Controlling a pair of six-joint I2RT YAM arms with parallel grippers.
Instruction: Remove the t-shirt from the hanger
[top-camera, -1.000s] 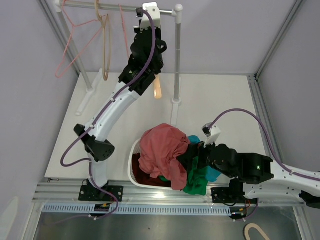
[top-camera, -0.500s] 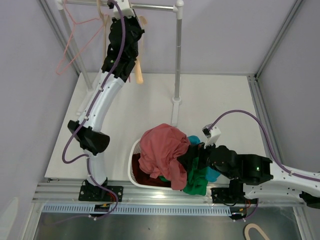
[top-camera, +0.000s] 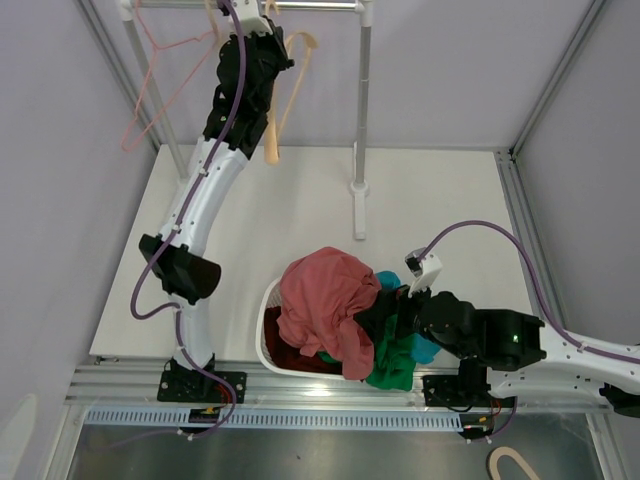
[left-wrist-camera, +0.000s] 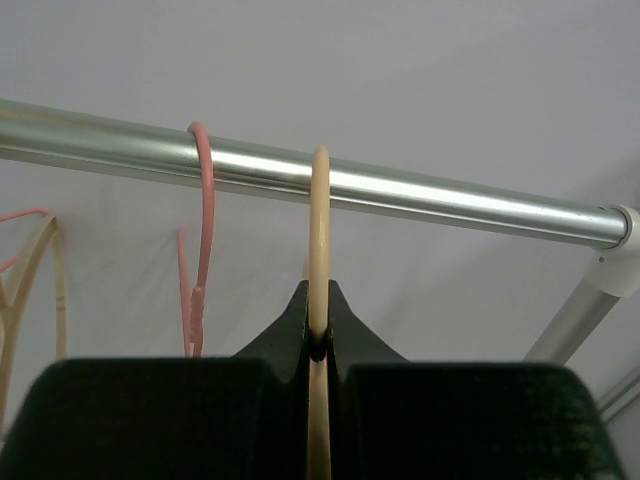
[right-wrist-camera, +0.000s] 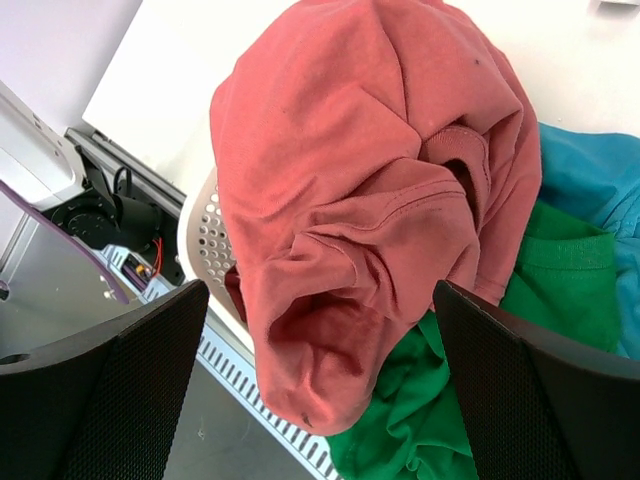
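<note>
The red t-shirt (top-camera: 325, 300) lies crumpled on top of the white laundry basket (top-camera: 268, 325), off any hanger; it fills the right wrist view (right-wrist-camera: 380, 180). My right gripper (right-wrist-camera: 320, 390) is open and empty just above it, beside the basket in the top view (top-camera: 395, 312). My left gripper (left-wrist-camera: 318, 345) is shut on the neck of a bare tan hanger (left-wrist-camera: 320, 210), whose hook lies over the metal rail (left-wrist-camera: 450, 200). From above, that hanger (top-camera: 285, 95) hangs beside the raised left gripper (top-camera: 262, 50).
A pink hanger (top-camera: 160, 75) and another tan hanger (left-wrist-camera: 40, 270) hang on the rail further left. The rack's right post (top-camera: 362, 120) stands on the table. Green (right-wrist-camera: 540, 330) and blue (right-wrist-camera: 590, 170) garments lie under the red t-shirt.
My left arm has carried the tan hanger toward the rail, and its hook is now over the rail. The rack has shifted slightly. The right arm and the red t-shirt have not moved.
</note>
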